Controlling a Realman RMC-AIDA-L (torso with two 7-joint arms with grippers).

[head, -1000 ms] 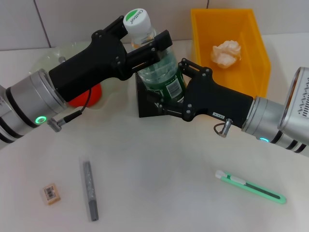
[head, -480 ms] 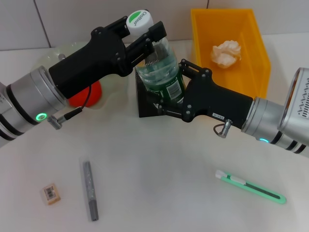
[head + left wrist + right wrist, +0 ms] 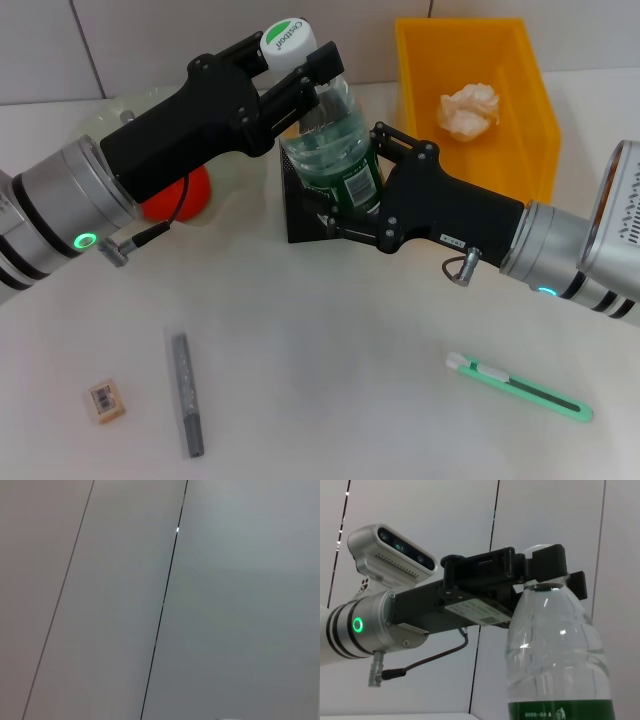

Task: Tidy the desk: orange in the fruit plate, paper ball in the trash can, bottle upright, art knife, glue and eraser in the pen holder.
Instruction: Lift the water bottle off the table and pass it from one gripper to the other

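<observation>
Done: paper ball in trash can; orange on fruit plate.
Now: your left gripper & right gripper clench bottle, near-upright by pen holder.
Left: art knife, glue, eraser on desk.

Bottle cap reads "Cestbon" (dark lettering).

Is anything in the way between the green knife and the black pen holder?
Yes. The right gripper and its arm lie between the art knife and the pen holder, clamped on the bottle there.
</observation>
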